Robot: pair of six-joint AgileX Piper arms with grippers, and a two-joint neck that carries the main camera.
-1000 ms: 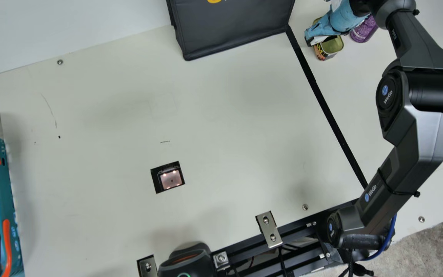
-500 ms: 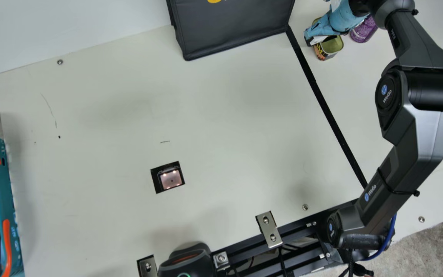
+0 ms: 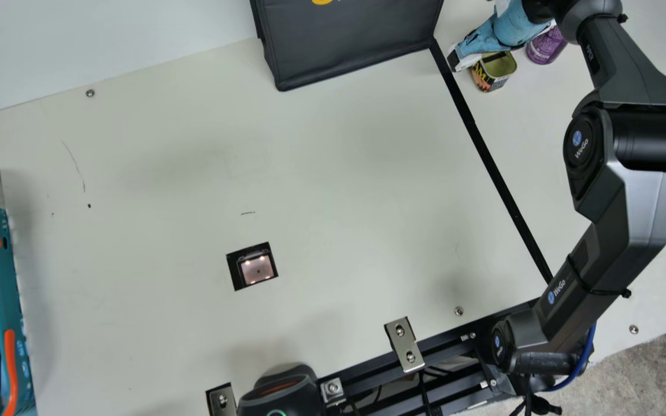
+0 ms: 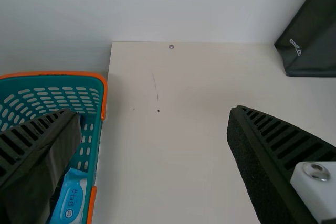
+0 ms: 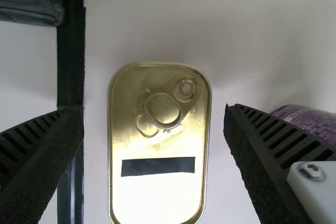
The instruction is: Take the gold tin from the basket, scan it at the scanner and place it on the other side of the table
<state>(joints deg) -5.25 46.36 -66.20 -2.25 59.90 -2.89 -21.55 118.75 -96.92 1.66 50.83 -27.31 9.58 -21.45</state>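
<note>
The gold tin point(image 5: 131, 145) stands on the table point(image 3: 339, 202) beyond the black strip point(image 3: 483, 144), at the right arm's side and across from the basket point(image 3: 4, 277). Its pull-ring lid point(image 5: 163, 109) faces upward, so the tin rests on its base, a pose that should need no support. The right gripper point(image 5: 154, 109) is spread wide about the tin's two long sides, with bare table showing between each finger and the rim; it has hold of nothing. In the main view its blue-wrapped wrist point(image 3: 512, 29) partly covers this corner, and contact is hard to judge from there. Such spacing suits a release just made, and the tin's place across the strip suggests that delivery is complete. A straight lift is called for, since a sideways drift could knock the tin or the purple container point(image 3: 547, 45) close by. The left gripper point(image 4: 154, 113), near the basket, is likewise wide apart and empty, presumably because its part is done. The scanner window point(image 3: 256, 268) lies between the two sides, a natural halfway stop.
</note>
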